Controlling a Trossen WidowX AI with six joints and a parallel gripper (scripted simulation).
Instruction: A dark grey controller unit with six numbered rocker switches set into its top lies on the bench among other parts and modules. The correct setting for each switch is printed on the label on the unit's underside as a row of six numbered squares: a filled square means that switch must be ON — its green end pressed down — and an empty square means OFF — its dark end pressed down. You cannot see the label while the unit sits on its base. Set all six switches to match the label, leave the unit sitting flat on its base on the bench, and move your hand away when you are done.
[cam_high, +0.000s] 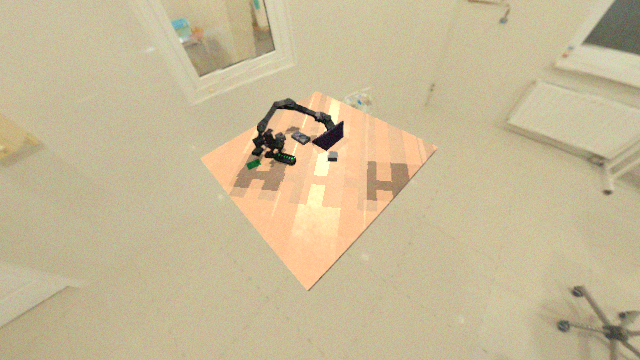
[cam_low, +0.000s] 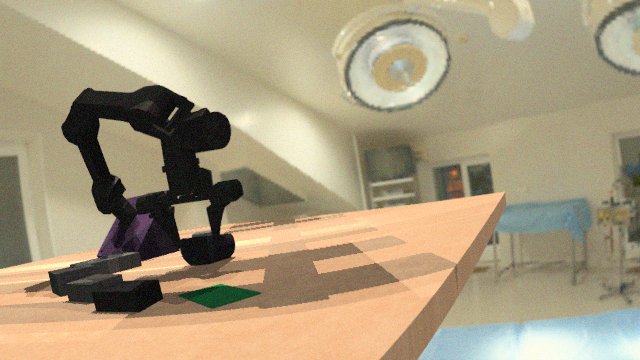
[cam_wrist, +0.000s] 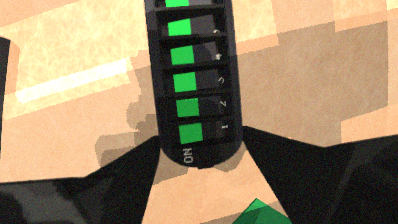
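Though partly cropped, switch unit.

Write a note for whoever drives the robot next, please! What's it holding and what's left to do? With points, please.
Gripper (cam_high: 274, 155) (cam_low: 196, 246) (cam_wrist: 201, 135): closed on the unit, near switch 1.
Unit (cam_high: 286, 159) (cam_low: 207, 250) (cam_wrist: 206, 90): switches up, at the bench (cam_high: 310, 225) (cam_low: 310, 325) (cam_wrist: 300, 75), near the green piece (cam_high: 254, 164) (cam_low: 220, 296) (cam_wrist: 262, 215).
Done: it's gripped. I can't tell if any switch is right; the label is out of sight.
Left: read the label, match six switches, leave the unit flat, move away.
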